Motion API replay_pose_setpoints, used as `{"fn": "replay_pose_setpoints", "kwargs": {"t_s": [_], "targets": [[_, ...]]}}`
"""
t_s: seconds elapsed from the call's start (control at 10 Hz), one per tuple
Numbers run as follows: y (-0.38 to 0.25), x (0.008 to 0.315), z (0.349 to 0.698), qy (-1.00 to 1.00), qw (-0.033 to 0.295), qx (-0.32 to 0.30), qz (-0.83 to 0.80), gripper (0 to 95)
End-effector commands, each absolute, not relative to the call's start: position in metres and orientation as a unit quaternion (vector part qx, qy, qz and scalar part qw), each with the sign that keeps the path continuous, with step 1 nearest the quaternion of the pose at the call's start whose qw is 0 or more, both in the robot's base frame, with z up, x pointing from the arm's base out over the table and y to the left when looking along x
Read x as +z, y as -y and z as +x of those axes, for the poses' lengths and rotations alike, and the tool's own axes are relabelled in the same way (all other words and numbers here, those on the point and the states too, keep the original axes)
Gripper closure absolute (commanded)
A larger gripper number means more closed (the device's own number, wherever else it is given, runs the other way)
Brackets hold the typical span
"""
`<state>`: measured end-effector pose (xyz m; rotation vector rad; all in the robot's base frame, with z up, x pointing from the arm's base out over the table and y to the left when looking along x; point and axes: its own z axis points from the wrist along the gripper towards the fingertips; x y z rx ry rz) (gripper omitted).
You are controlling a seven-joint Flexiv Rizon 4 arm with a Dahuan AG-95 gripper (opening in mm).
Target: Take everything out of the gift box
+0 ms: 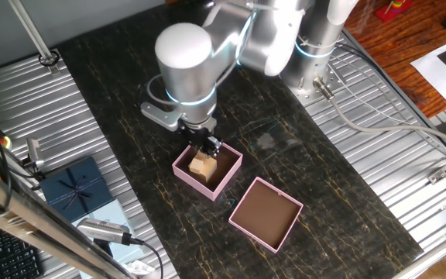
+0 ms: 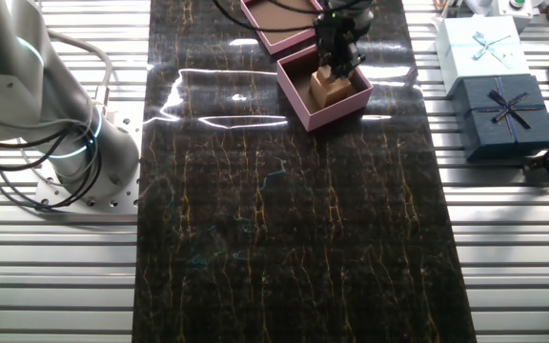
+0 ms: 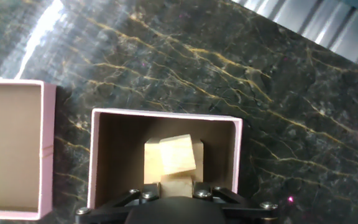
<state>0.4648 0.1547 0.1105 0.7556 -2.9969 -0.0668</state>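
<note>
The pink gift box (image 1: 193,183) stands on the dark marble mat, and also shows in the other fixed view (image 2: 339,110) and the hand view (image 3: 166,113). Inside it lie light tan wooden blocks (image 3: 178,154), one tilted on top of another. My gripper (image 1: 210,149) reaches down into the box from above. In the hand view its jaws (image 3: 176,186) stand on both sides of one wooden block (image 3: 176,183) and look closed on it. From the side, a block (image 2: 327,88) sits just below the fingers (image 2: 336,59) inside the box walls.
The shallow pink lid tray (image 1: 265,213) lies right beside the box, to its left in the hand view (image 3: 11,143). A dark blue ribboned box (image 2: 503,114) and a light blue one (image 2: 479,48) sit off the mat on the metal table. Cables run near the arm's base.
</note>
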Motion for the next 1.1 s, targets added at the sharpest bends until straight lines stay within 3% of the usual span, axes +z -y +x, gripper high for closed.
{"fn": "replay_pose_setpoints", "kwargs": {"t_s": [0.1, 0.6, 1.1], "targets": [[-0.148, 0.113, 0.466, 0.968, 0.023, -0.023, 0.248, 95.0], [-0.085, 0.139, 0.482, 0.961, 0.024, -0.023, 0.274, 95.0], [-0.052, 0.114, 0.493, 0.958, 0.013, -0.021, 0.286, 95.0]]}}
